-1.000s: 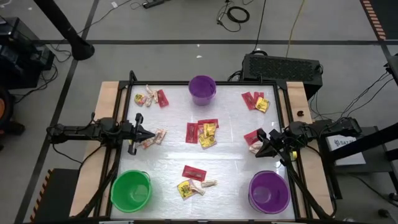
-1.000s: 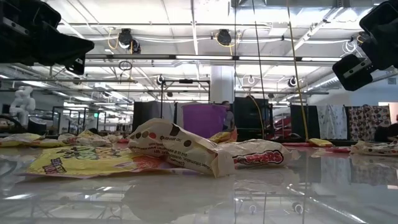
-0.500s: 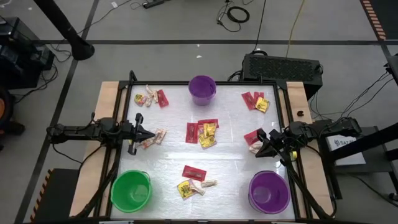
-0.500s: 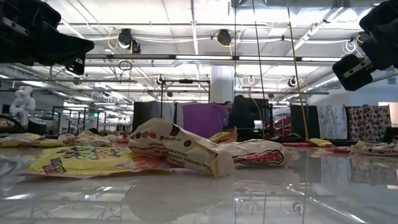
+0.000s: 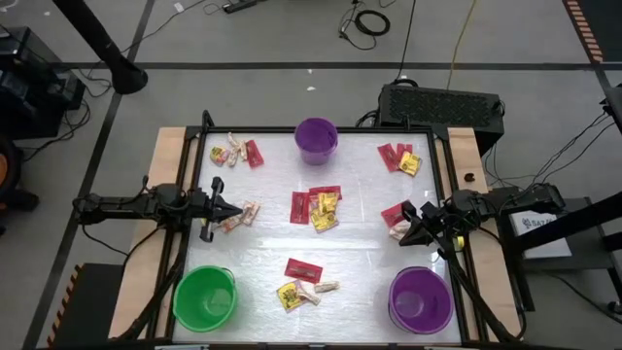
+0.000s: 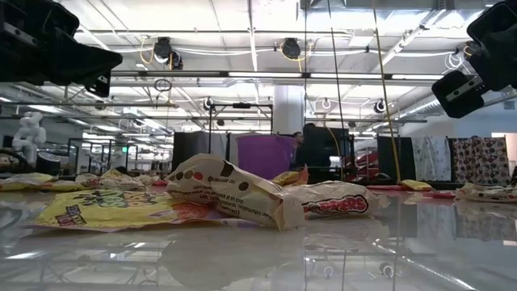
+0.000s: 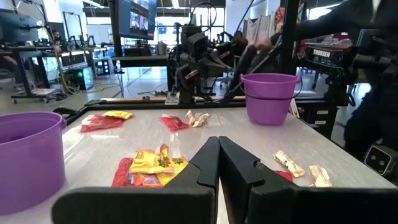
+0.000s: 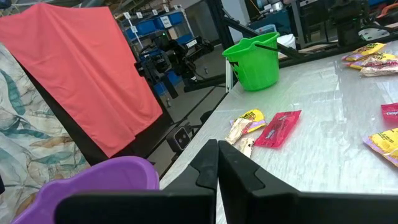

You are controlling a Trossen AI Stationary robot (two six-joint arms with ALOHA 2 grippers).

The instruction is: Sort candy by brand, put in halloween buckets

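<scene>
Standing empty — green bucket (image 5: pixel 205 297), two purple buckets (image 5: pixel 316 140) — both claws (image 5: pixel 231 213) pinched closed.

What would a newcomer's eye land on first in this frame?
Three bright pails ring the table: a green bucket at one near corner, a purple bucket at the other, and a second purple bucket at the far edge. Candy lies in scattered clusters between them, while the left gripper and right gripper wait shut at the sides.

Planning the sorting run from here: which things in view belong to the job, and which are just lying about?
Job: candy scattered in clusters; green bucket; two purple buckets.
Lying about: black box behind the table; cables on the floor; red cloth.
</scene>
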